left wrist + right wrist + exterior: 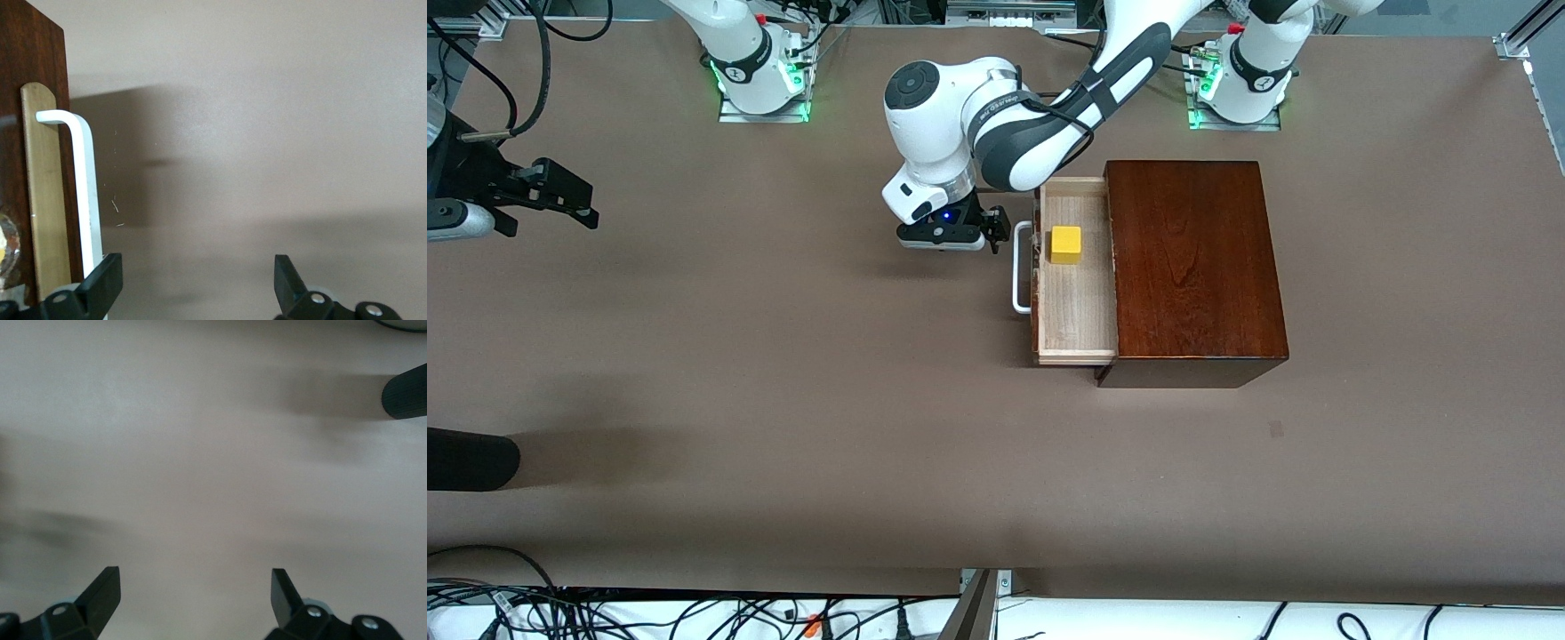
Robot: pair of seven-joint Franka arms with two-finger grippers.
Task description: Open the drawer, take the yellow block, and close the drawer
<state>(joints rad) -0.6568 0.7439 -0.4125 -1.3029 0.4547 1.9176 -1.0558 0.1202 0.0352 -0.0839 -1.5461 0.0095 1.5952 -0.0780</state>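
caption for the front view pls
Drawer open, yellow block inside; open left gripper at its handle.

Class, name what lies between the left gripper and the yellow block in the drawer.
In the front view, the white handle and the drawer front separate the left gripper from the yellow block.

Both glossy white Franka arms [996, 133] have rounded shells with dark grey joint bands and black cables clipped along them. Green lights glow at their silver-plated bases [763, 105]. The left arm's black two-finger gripper [978, 233] shows a small blue light; silver screws fasten the black fingers [100, 283].
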